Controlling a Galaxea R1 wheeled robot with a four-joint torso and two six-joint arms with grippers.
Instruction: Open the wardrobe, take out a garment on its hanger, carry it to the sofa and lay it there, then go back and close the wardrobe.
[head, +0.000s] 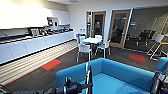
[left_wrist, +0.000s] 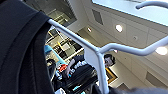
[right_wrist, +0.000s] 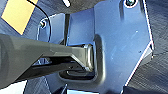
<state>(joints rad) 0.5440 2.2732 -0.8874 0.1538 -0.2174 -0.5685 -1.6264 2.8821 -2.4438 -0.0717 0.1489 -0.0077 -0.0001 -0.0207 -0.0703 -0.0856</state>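
Hanger (left_wrist: 110, 48): thin, white, stiff and light. It sits close against my left wrist, so my left pincer is probably clenched on it, though I cannot tell. Garment (left_wrist: 22, 50): black, limp, likely to slide; grip the hanger's neck. Sofa (head: 112, 77) directly ahead. No legible writing.

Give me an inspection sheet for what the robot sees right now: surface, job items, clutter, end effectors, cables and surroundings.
Surface: dark carpet with red patches; blue sofa directly ahead.
Job items: white hanger close to the left wrist camera, black garment draped beside it. A white upright edge rises in front of the sofa.
Clutter: small items along the kitchen counter, too blurred to name.
End effectors: left arm low in the head view; fingers not discernible on either.
Cables: thin black wire by the right wrist plate.
Surroundings: white table with chairs, wooden doors, glass wall.
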